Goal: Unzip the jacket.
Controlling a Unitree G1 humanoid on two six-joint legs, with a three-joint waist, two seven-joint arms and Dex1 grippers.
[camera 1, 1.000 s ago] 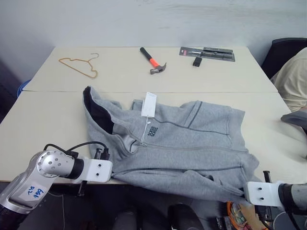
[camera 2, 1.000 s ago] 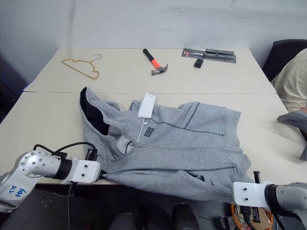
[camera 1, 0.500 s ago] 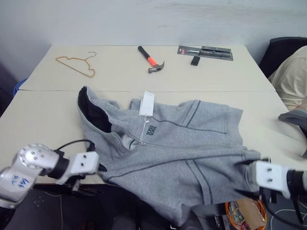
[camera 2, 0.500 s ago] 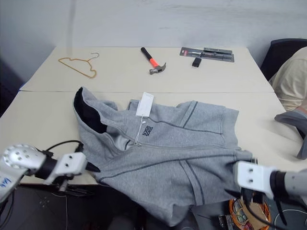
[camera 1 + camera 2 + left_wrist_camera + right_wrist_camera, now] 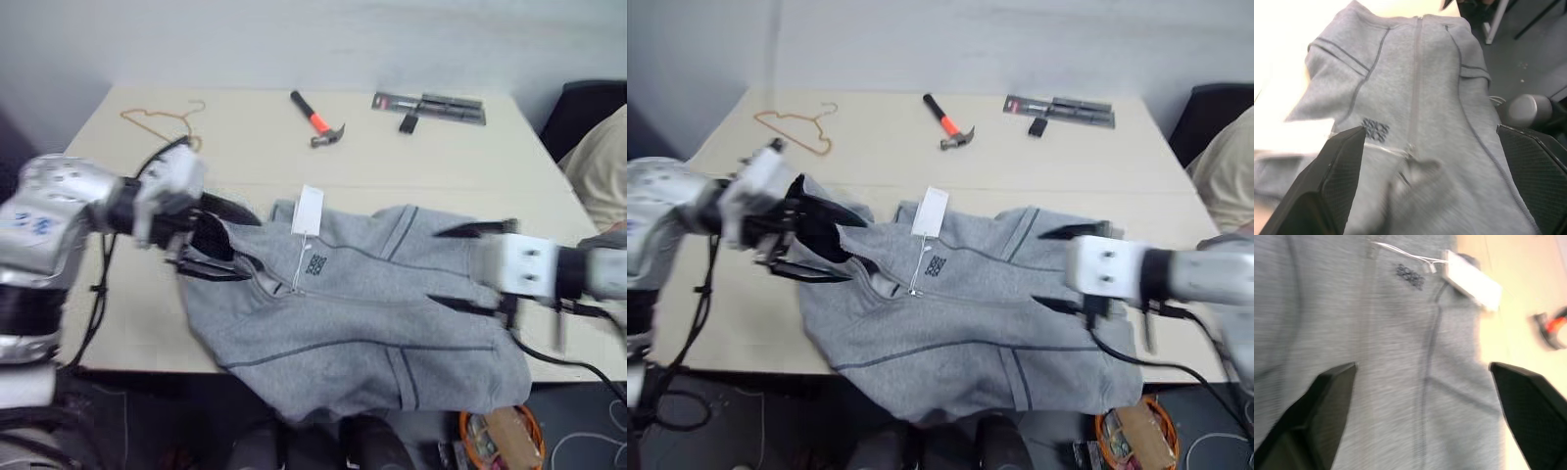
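The jacket [image 5: 362, 313] lies flat across the near edge of the table [image 5: 421, 157], front side up, collar toward the robot's left and hem toward its right, with part of its lower body hanging over the edge. The zipper [image 5: 1414, 83] runs closed along the full visible length of the front; the white hang tag [image 5: 306, 211] rests near the collar. No part of the unzipping is done.

The left gripper [image 5: 220, 240] hovers at the collar end with both fingers spread wide and nothing between them. The right gripper [image 5: 462, 266] hovers over the hem end, likewise fully spread and empty.

Remaining steps, as judged: locate the zipper pull near the collar, pinch it, hold the fabric taut with the other gripper, and draw the pull toward the hem
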